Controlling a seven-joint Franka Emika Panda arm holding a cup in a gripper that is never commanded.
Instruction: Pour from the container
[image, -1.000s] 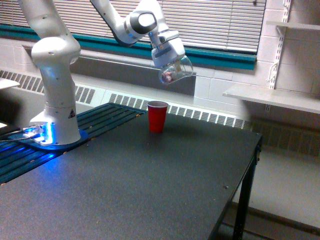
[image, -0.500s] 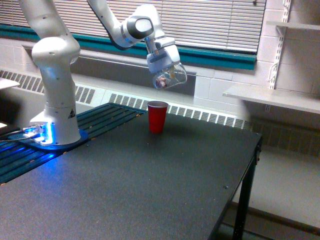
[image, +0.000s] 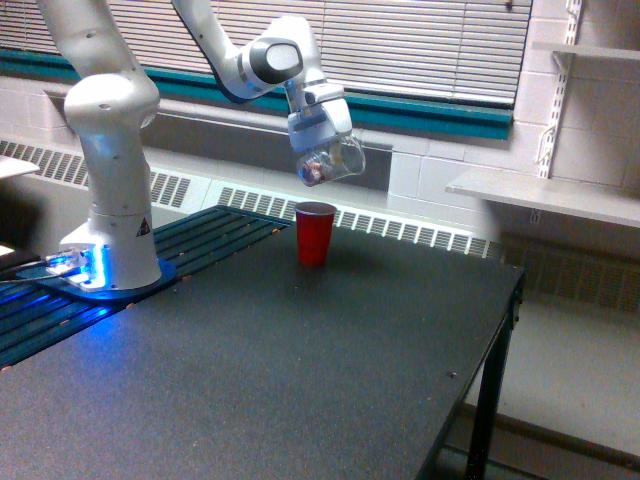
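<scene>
- The jar (image: 332, 161) was held in the air by the gripper (image: 322, 140), whose jaws were closed around it; the fingertips themselves could not be made out.
- The jar was tipped well over, its long axis running roughly from 8 o'clock to 2 o'clock in the exterior view; which end carried the mouth could not be told.
- Brownish-pink pieces were seen gathered at its lower end, toward 7 o'clock.
- The red cup (image: 314, 233) was set upright on the table (image: 300, 380), open mouth upward.
- From the jar, the cup lay almost straight down, at about 6 o'clock, well apart from it.
- No pieces were seen falling.
- It was judged that pouring depended on the jar's low end being kept directly over the cup's rim.
</scene>
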